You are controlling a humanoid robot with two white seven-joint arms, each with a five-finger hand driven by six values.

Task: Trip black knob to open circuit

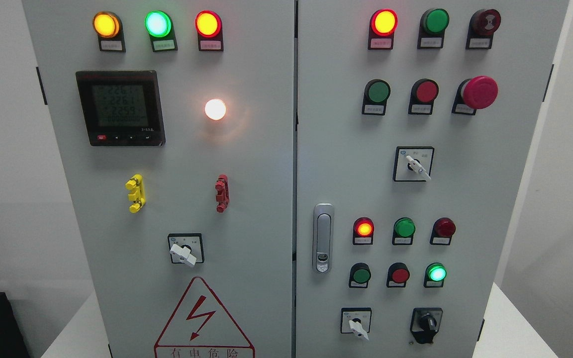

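The black knob (427, 324) sits at the lower right of the grey electrical cabinet (266, 199), on the right door, with its handle pointing roughly straight up. A white-handled selector switch (356, 324) is just left of it. Neither of my hands nor any arm shows in the head view.
The right door carries several lit and unlit lamps, push buttons, a red mushroom stop button (478, 92), a white selector (415, 165) and a metal door latch (323, 237). The left door holds a meter (120, 108), another white selector (184, 252) and a warning triangle (202, 320).
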